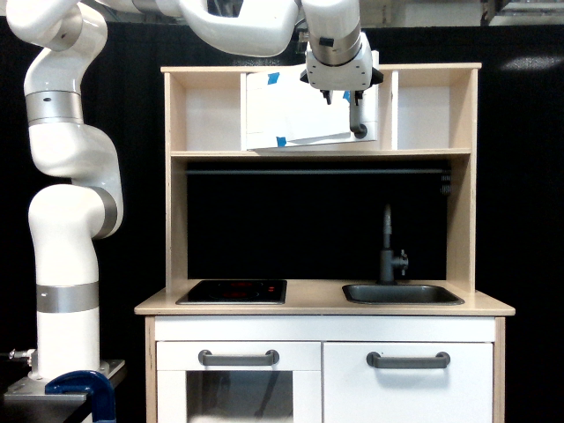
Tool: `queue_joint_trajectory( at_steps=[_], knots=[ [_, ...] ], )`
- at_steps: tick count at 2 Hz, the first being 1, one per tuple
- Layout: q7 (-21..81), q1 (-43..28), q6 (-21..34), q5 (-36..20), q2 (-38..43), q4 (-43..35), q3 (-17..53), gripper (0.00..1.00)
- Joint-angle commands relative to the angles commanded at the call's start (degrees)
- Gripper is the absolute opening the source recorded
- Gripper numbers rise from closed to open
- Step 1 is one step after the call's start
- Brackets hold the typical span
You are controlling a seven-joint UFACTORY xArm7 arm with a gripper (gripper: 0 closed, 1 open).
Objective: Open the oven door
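The oven door (295, 115) is the white panel in the top middle compartment of the toy kitchen, with blue tape pieces (281, 141) on it. Its lower edge slants, so it stands slightly ajar. Its vertical grey bar handle (357, 119) is at the door's right edge. My gripper (337, 94) hangs in front of the door's upper right part, just left of the handle's top. The short dark fingers stand wide apart, but are too small to show whether they touch the handle.
Below the shelf are a black hob (233, 291), a dark sink (402, 294) and a grey faucet (388, 245). Two lower white doors carry horizontal grey handles (238, 358) (408, 359). My arm's white column (66, 264) stands at the exterior view's left beside the kitchen.
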State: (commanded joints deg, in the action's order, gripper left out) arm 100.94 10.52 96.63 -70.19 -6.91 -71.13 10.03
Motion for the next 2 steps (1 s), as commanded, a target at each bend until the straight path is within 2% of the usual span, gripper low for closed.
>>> queue_joint_trajectory(
  at_steps=[1, 2],
  knots=[
    [4.0, 2.5, 6.2, 4.4, -5.1, 6.4, 5.6, 1.0],
    [7.6, 3.5, 10.5, 8.6, -7.2, 9.6, 10.9, 1.0]
  ],
)
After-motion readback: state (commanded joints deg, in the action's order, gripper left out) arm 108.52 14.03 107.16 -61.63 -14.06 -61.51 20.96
